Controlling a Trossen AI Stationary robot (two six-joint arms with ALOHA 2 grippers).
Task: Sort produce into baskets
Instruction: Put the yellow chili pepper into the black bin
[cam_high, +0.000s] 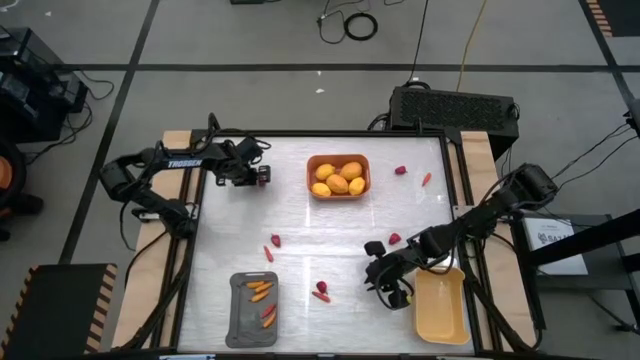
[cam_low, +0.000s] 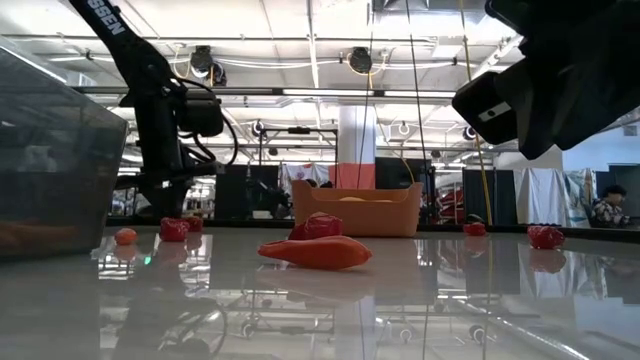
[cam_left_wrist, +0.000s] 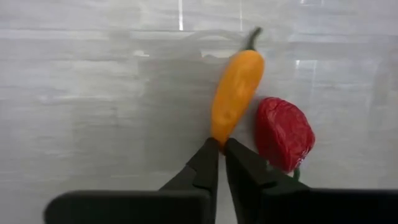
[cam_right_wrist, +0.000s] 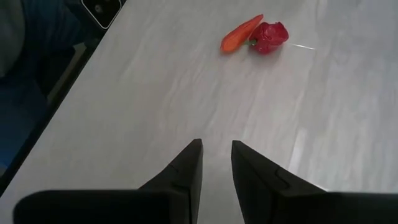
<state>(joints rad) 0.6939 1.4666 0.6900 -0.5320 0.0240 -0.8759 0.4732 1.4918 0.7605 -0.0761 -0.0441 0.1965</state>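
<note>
My left gripper (cam_high: 263, 176) (cam_left_wrist: 220, 145) stands at the far left of the table, fingers pointing down, shut on the end of an orange carrot-like stick (cam_left_wrist: 236, 87). A red berry (cam_left_wrist: 285, 132) lies against that stick on the table. My right gripper (cam_high: 388, 287) (cam_right_wrist: 216, 149) hovers open near the table's front right with nothing between its fingers. Ahead of it another carrot stick (cam_right_wrist: 241, 33) and a red berry (cam_right_wrist: 268, 37) lie side by side. The orange-brown basket (cam_high: 312, 187) holds several lemons (cam_high: 340, 178). The dark grey basket (cam_high: 238, 318) holds carrot sticks. The pale yellow basket (cam_high: 441, 310) is beside the right arm. My left gripper pinches the carrot stick's pointed end (cam_left_wrist: 216, 135), opposite its green stem, between its two fingertips (cam_left_wrist: 208, 155). The fingers come from above, slanting down, and meet the stick only at its tip. The stick lies flat on the table, with the red berry touching its side.
Loose pieces lie about the table: a berry (cam_high: 400, 170) and a stick (cam_high: 426, 180) at the far right, a berry (cam_high: 276, 240) and a stick (cam_high: 269, 254) left of centre, and a berry (cam_high: 395, 239) near the right arm.
</note>
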